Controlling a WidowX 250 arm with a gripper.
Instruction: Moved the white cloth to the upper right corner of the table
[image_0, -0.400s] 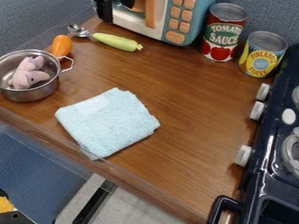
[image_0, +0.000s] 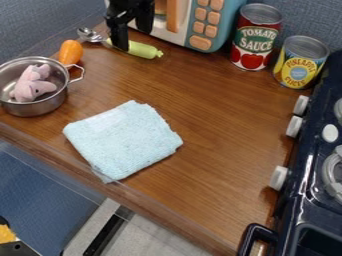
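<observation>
Now lower in the frame, left of centre near the top, a black gripper (image_0: 133, 40) hangs before the toy microwave (image_0: 224, 27) — fingers well apart, nothing seen in their hold. In the camera view, the pale folded cloth (image_0: 123, 140) lies unmoved, left of centre, its nearest corner at the near edge (image_0: 160, 214) of the table. A sound grasp likely calls for a low descent onto the cloth, inward of its rim, pinching all layers together. Room for the carry runs across the wood toward far right, where the tomato can (image_0: 255, 37), pineapple can (image_0: 300, 62) and stove knobs (image_0: 294, 126) form a tight border — a lifted path and set-down just short should spare them.
</observation>
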